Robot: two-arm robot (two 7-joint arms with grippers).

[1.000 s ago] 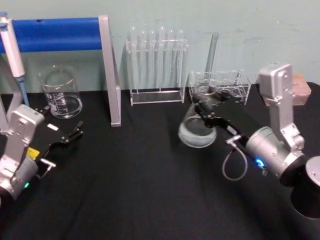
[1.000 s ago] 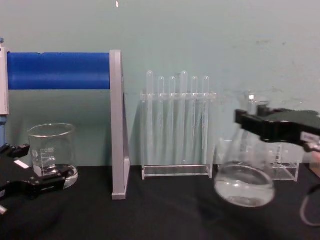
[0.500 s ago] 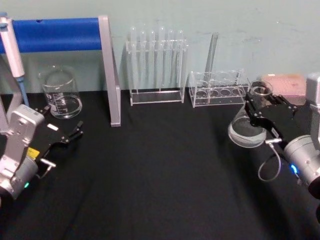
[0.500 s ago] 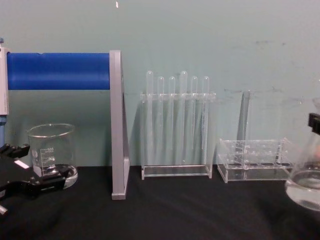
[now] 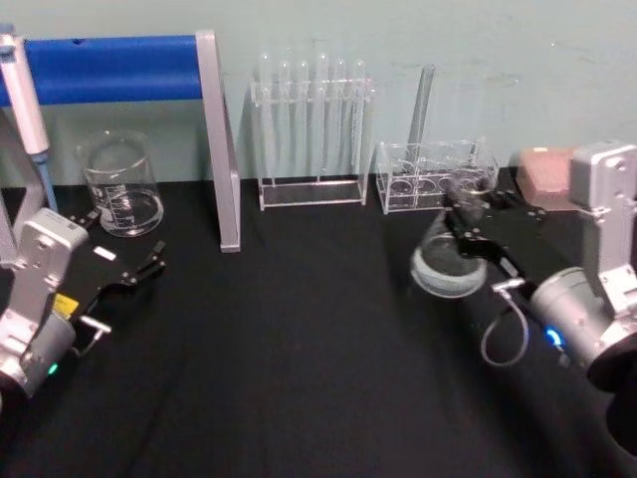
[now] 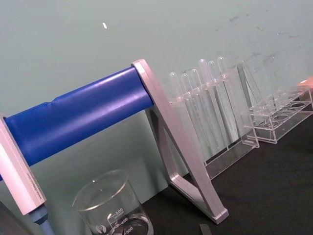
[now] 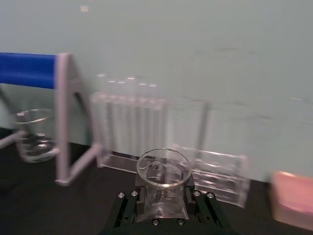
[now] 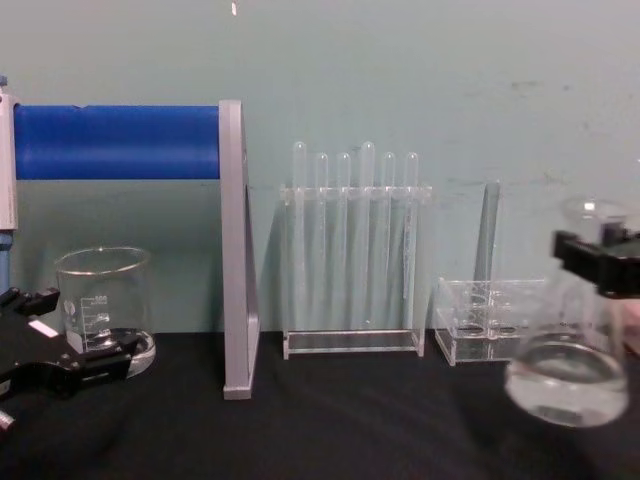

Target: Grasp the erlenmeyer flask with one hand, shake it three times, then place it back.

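Fingers (image 7: 126,211) of my right gripper (image 5: 466,225) are clamping the neck of the erlenmeyer flask (image 5: 445,269), one black finger on each side of the glass just under the flared rim. I am holding the flask slightly tilted, its wide base hanging below my grip with a little clear liquid lying in the bottom. In the chest view the base is looking raised off the black table (image 5: 299,358), though I cannot tell the gap for sure. The flask is hanging over the right part of the table, just in front of the low clear rack (image 5: 433,177), which is carrying one tall tube. A pink block (image 5: 545,171) is sitting at the back, near my right arm. Farther left along the wall, the test tube rack (image 5: 311,129) is standing upright, then the stand with the blue bar (image 5: 109,68), then the beaker (image 5: 121,184). My left gripper (image 5: 117,249) is held above the table at the left side, near the beaker, its fingers spread apart and gripping nothing.
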